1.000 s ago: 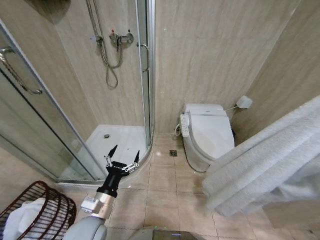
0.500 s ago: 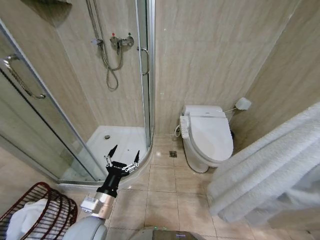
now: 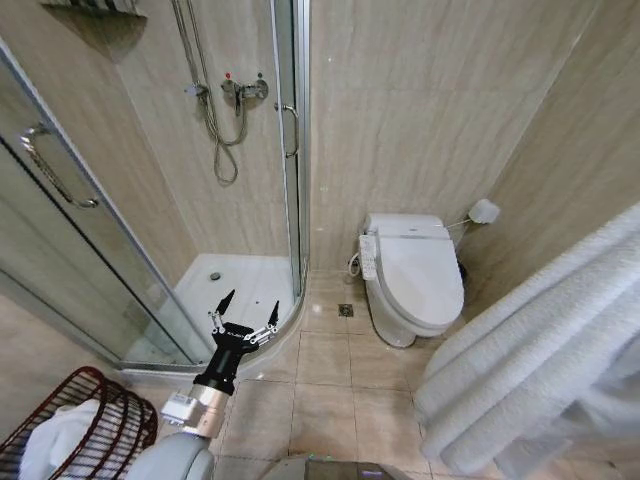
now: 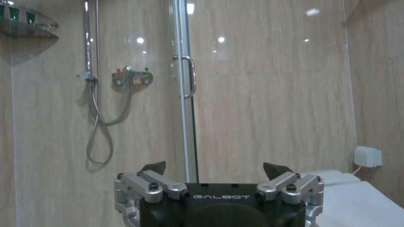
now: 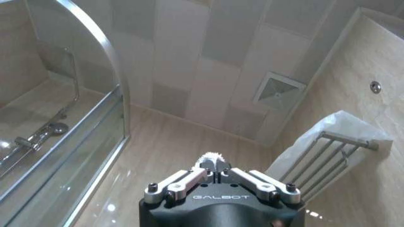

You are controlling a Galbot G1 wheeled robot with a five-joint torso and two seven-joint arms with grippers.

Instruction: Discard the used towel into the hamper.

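Towel hangs at far right, pinched in the closed right hand. Left to right: hamper has slid further into view bottom left, left hand open and empty. Drop-off nears.

**Readable text: one brand word**

"GALBOT" stands in pale capitals on the black body of the left pincer, just behind its spread silver-jointed fingers. The same word stands on the black body of the right pincer. Nothing else is legible.
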